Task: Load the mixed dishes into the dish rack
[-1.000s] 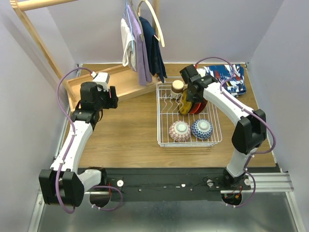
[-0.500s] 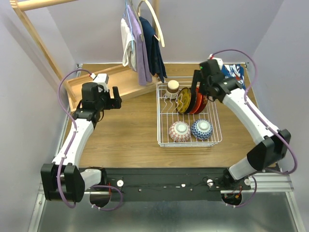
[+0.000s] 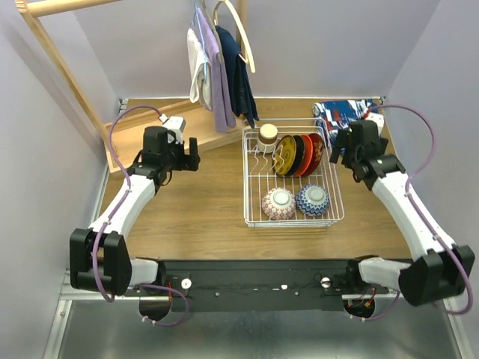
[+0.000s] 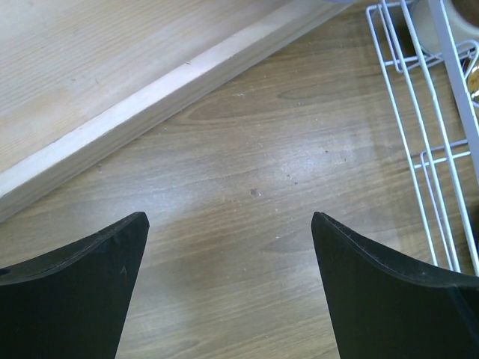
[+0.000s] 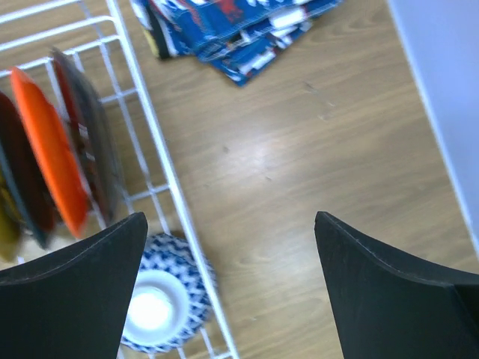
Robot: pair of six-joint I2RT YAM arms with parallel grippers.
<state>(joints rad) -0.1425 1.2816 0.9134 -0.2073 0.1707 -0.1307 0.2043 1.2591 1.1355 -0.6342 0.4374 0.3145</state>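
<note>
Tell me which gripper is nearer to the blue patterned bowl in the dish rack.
Right. The right gripper hovers just outside the dish rack at its right edge, close to the blue patterned bowl. The left gripper is beyond the rack's left side, near the wooden frame.

No readable text, label, brand, number or sign is found in any view; only patterns without letters are seen.

1 dish rack; 4 plates; 2 bowls; 1 cup; 1 cloth; approx 3 hung garments.
</note>
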